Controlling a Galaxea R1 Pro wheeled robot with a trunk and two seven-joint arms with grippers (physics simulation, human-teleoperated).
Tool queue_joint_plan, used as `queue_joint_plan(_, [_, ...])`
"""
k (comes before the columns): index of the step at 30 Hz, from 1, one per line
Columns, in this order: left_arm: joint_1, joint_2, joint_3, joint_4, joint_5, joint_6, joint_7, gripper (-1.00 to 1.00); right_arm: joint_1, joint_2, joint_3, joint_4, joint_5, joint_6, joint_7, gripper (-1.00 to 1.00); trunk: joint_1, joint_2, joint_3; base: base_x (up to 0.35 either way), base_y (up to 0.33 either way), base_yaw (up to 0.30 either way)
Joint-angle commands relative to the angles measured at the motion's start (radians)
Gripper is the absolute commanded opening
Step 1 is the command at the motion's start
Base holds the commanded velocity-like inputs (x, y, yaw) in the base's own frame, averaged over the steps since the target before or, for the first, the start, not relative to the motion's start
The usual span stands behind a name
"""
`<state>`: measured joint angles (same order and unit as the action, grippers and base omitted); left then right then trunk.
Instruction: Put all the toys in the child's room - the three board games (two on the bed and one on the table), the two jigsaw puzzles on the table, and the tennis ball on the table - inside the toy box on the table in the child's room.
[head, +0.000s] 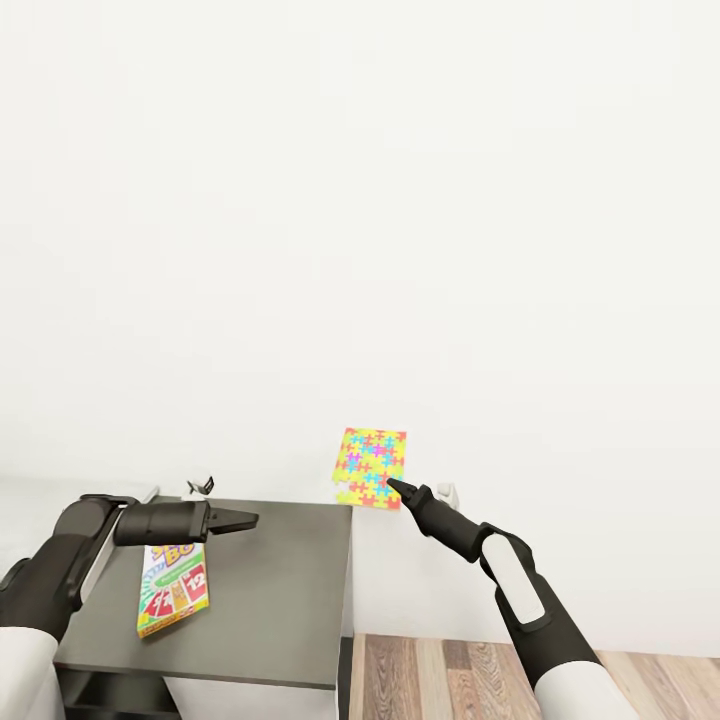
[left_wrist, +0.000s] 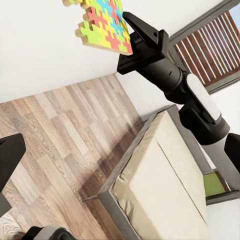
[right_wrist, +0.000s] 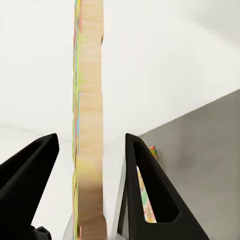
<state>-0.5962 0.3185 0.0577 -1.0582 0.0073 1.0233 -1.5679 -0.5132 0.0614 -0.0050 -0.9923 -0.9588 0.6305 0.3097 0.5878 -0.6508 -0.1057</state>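
Observation:
My right gripper (head: 395, 487) is shut on the lower corner of a jigsaw puzzle (head: 372, 467), a yellow slab with many-coloured pieces, and holds it upright in front of the white wall, past the table's right edge. In the right wrist view the slab (right_wrist: 90, 125) stands edge-on between the fingers (right_wrist: 145, 180). A pale, green-edged board game (head: 172, 590) lies flat on the dark grey table section (head: 280, 600), beneath my left forearm. My left gripper (head: 238, 520) hovers over the table, open and empty. The left wrist view shows the jigsaw puzzle (left_wrist: 102, 22) and the bed (left_wrist: 165, 175).
A plain white wall (head: 360, 200) stands close behind the table. Wooden floor (head: 450, 680) lies right of the table's edge. In the left wrist view the beige bed sits low on the wood floor (left_wrist: 60, 130), with a slatted panel (left_wrist: 210, 45) beyond my right arm.

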Motion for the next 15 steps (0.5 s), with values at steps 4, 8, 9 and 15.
queue_joint_plan(4, [-0.001,0.000,-0.001,0.000,0.000,0.011,-0.003,1.00,-0.001,0.000,-0.001,0.001,-0.003,0.004,0.000,-1.00,-0.015,0.027,0.011,0.000,0.000,0.000])
queue_joint_plan(8, [-0.001,0.000,0.000,0.000,0.000,0.011,-0.003,1.00,-0.001,0.000,-0.001,0.005,-0.003,0.005,0.000,-1.00,-0.030,0.055,0.023,0.000,0.000,0.000])
queue_joint_plan(9, [-0.001,0.000,0.000,0.000,0.000,0.011,-0.003,1.00,-0.002,0.000,-0.001,0.005,-0.003,0.005,0.000,-1.00,-0.034,0.062,0.026,0.000,0.000,0.000])
queue_joint_plan(15, [-0.001,0.001,0.000,0.000,0.000,0.011,-0.003,1.00,-0.001,0.000,-0.001,0.008,-0.003,0.004,-0.001,-1.00,-0.057,0.104,0.045,0.000,0.000,0.000])
